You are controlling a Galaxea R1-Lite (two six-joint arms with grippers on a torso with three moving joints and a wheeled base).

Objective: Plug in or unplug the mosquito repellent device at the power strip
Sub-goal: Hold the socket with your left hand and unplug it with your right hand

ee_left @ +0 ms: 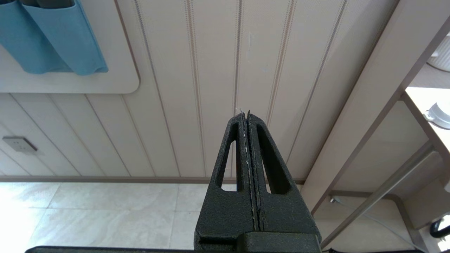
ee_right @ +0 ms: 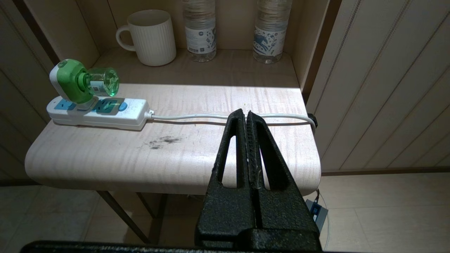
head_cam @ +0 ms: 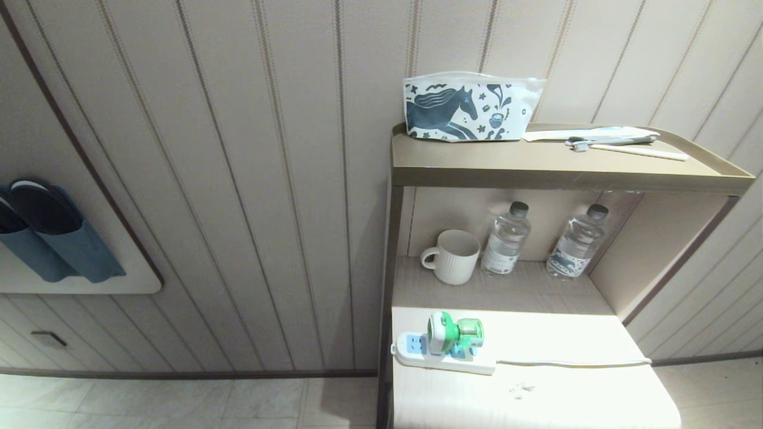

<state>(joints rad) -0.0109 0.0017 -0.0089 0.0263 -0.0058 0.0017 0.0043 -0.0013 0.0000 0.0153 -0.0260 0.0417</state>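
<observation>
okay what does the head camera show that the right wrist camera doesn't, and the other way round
Only the head view: the horse-print zip pouch and toothbrush on the top shelf, and blue slippers on the wall.
Only the right wrist view: the shut black right gripper, off the table.
Both: the green-and-white mosquito repellent device plugged into the white power strip, the ribbed white mug, and two clear water bottles.

place: hotel room | signs: slippers point(head_cam: 45, 232) in wall pocket; toiletry pouch point(head_cam: 468, 107); bottled water point(head_cam: 505, 238)
</observation>
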